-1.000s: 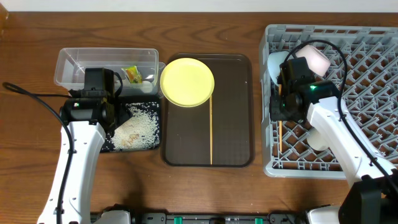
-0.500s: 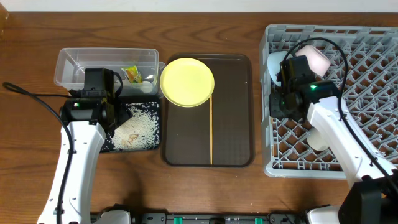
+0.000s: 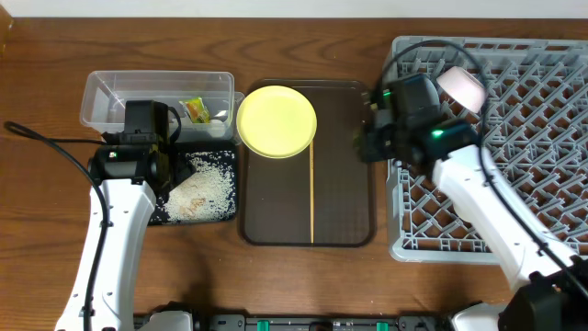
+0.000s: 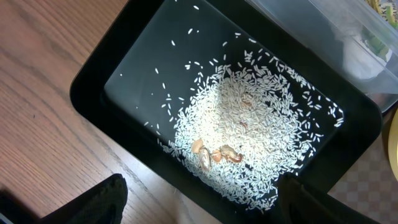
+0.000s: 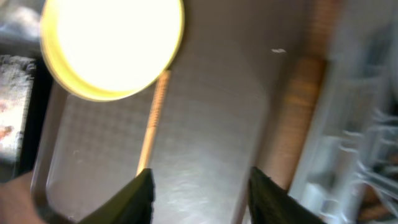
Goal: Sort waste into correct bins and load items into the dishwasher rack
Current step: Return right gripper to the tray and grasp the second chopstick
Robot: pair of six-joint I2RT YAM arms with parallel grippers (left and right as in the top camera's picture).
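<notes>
Just ahead of the right hand (image 5: 202, 190), its fingers apart and empty above the brown serving tray (image 5: 211, 124), a wooden chopstick (image 5: 152, 124) runs up to the yellow plate (image 5: 112, 43). That arm leans over the left wall of the grey dishwasher rack (image 3: 514, 92). The left hand (image 4: 199, 202), fingers likewise apart, hovers over rice (image 4: 242, 137) in the black tray (image 4: 93, 93); beyond, the wrapper (image 3: 194, 110) sits in the clear tub (image 3: 119, 92) on the wooden tabletop (image 3: 303, 37).
</notes>
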